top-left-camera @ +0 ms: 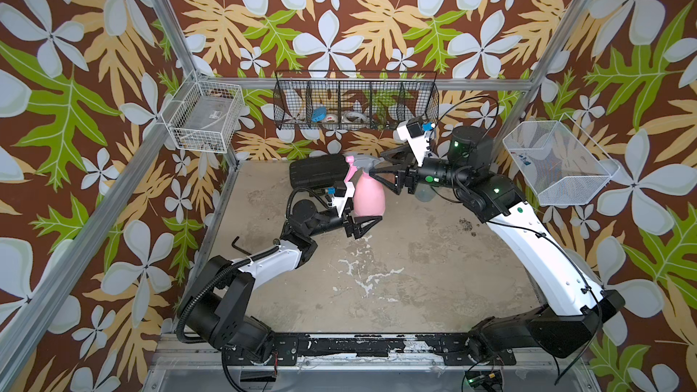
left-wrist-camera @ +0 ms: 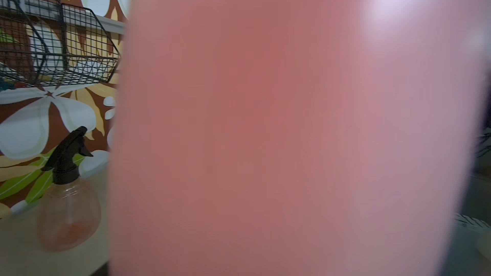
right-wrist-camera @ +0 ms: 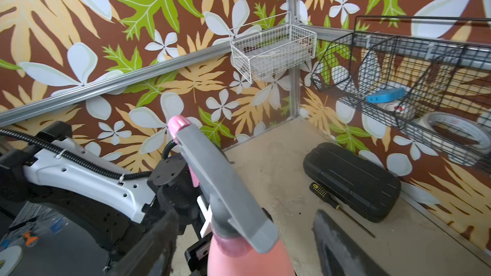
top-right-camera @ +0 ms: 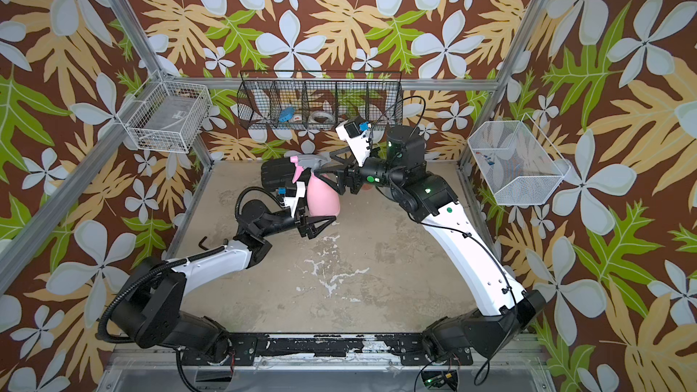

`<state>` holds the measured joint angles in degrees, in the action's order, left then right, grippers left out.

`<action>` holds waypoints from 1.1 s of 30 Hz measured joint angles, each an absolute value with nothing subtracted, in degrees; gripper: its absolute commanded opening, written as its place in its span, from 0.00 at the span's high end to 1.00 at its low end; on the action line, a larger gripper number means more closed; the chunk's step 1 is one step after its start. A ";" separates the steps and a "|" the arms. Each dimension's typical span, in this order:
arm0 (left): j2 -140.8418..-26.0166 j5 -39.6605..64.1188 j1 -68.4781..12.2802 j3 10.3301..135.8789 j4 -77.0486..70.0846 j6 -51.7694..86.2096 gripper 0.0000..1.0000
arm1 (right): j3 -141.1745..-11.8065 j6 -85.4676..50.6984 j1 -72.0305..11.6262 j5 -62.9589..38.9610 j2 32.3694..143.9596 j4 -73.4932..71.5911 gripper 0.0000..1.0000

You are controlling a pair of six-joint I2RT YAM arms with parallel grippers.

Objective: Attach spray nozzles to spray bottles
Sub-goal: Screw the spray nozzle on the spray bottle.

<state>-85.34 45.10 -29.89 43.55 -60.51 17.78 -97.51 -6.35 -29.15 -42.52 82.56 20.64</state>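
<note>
The grey-and-pink nozzle [right-wrist-camera: 225, 189] sits right between the right jaws, on top of the pink bottle [top-left-camera: 369, 197]. The right jaws are let go. They stand wide, one on each side of the nozzle's neck, and the right wrist view shows a gap on both sides. The nozzle lies long and flat, with its pink tip pointing away from the right arm. The bottle under it is held up off the table [top-left-camera: 415, 277] by the left jaws.

The left jaws are low down, at the fat bottom of the pink bottle. They look clamped on it. The near finger is against the bottle and the far finger is hidden behind it. The left wrist view is nearly all pink because the bottle is so close.

So the right arm is nearer the nozzle, and the left arm is nearer the bottle's bottom. I cannot tell if the nozzle's ring is screwed tight. If it needs more turning, I think that is the right arm's job.

Farther out, I count three bottles: the pink one, an orange bottle [left-wrist-camera: 69, 216], and a clear bottle [top-left-camera: 424, 194] half hidden under the right arm. I count two nozzles: the grey-and-pink one and a black nozzle [left-wrist-camera: 66, 155] on the orange bottle. A third nozzle does not show.
</note>
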 measured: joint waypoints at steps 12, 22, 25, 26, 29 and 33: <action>-87.13 50.87 -30.02 45.19 -63.16 22.79 0.52 | -101.89 -5.78 -31.51 -48.03 88.27 22.02 0.58; -87.85 52.84 -30.06 45.93 -63.48 24.08 0.52 | -102.13 -2.76 -31.77 -46.96 88.49 22.44 0.92; -87.72 52.49 -30.04 46.44 -62.08 23.11 0.52 | -102.02 -2.76 -31.77 -46.61 88.31 22.37 1.00; -87.39 52.14 -30.04 46.48 -61.30 22.26 0.52 | -101.75 -2.74 -31.77 -46.39 88.07 22.33 1.00; -85.97 49.84 -30.04 46.50 -58.43 19.62 0.52 | -100.97 -2.70 -31.79 -44.66 87.15 21.80 1.00; -83.94 42.94 -30.06 46.48 -54.15 15.27 0.52 | -100.71 -3.42 -31.81 -40.32 86.96 20.49 1.00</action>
